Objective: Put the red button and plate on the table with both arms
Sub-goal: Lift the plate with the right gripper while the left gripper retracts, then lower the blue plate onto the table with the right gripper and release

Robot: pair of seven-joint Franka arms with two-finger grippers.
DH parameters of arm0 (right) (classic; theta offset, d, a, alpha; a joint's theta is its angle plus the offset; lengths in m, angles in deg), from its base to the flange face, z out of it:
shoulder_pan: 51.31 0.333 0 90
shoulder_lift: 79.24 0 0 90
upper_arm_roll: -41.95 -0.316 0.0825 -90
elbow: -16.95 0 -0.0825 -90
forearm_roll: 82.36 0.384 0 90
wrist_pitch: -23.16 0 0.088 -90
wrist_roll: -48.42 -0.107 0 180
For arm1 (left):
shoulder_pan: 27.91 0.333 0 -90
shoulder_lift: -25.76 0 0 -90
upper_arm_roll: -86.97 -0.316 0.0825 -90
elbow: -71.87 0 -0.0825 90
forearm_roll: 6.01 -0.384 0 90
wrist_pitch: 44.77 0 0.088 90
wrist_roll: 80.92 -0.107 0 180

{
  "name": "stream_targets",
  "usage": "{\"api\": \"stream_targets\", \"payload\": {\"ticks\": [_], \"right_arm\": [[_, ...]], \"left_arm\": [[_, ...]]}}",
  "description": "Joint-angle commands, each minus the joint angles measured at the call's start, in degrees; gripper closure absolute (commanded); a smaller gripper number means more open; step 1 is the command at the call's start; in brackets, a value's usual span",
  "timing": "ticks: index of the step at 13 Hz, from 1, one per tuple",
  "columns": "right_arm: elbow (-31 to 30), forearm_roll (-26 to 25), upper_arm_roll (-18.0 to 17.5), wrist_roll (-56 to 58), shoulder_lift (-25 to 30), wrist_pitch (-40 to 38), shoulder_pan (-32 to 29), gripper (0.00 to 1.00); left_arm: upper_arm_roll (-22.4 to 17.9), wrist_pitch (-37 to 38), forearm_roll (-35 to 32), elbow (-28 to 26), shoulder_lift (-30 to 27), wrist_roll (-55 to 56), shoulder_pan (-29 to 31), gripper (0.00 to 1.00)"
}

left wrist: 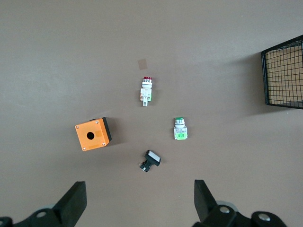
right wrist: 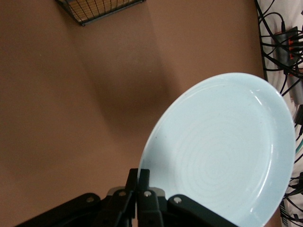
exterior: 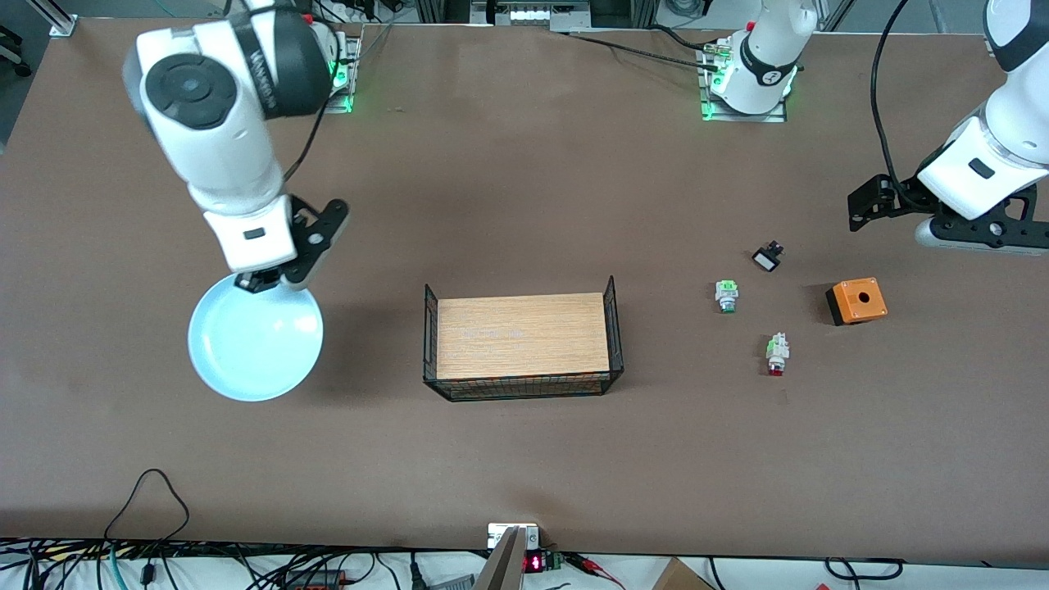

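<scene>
The light-blue plate (exterior: pixel 254 344) hangs tilted over the table (exterior: pixel 524 205) at the right arm's end. My right gripper (exterior: pixel 261 281) is shut on its rim. In the right wrist view the gripper (right wrist: pixel 143 177) pinches the edge of the plate (right wrist: pixel 222 151). The red button (exterior: pixel 776 354) lies on the table toward the left arm's end, red cap toward the front camera. It also shows in the left wrist view (left wrist: pixel 146 90). My left gripper (exterior: pixel 881 201) is open and empty, up over the table near that end; in the left wrist view the gripper (left wrist: pixel 137 201) has bare table between its fingers.
A green-capped switch (exterior: pixel 726 296), a small black-and-white switch (exterior: pixel 768 257) and an orange box with a hole (exterior: pixel 856 301) lie around the red button. A black wire basket with a light-wood board (exterior: pixel 522 336) stands mid-table. Cables run along the table's front edge.
</scene>
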Motion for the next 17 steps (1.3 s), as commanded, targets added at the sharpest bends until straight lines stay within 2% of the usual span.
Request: {"api": "stream_targets", "payload": {"ticks": [1,4,7,9,14,17], "right_arm": [[-14.55,1.0,-0.8,5.35,6.07,11.7,-5.1,1.0],[-25.02,1.0,-0.8,7.65,6.17,24.71,-9.84,1.0],[-33.29,0.82,-0.53,9.66,3.72,38.41,-13.89,1.0],[-34.45,0.73,-0.62,12.82,-0.14,43.8,-16.79,1.0],[-35.6,0.73,-0.53,13.45,-8.41,52.86,-17.86,1.0],[-35.6,0.73,-0.53,13.54,-9.04,53.14,-17.68,1.0]], "left_arm": [[-0.26,0.04,1.1,1.04,0.37,-0.53,-0.36,0.0],[-0.26,0.04,1.02,1.21,0.37,-0.27,-0.71,0.0],[-0.26,0.04,1.02,1.3,0.46,-0.27,-0.88,0.0],[-0.26,0.04,1.02,1.3,0.46,-0.18,-0.88,0.0],[-0.17,0.04,1.02,1.3,0.46,-0.18,-0.8,0.0],[-0.17,0.04,1.02,1.3,0.46,-0.18,-0.88,0.0]]}}
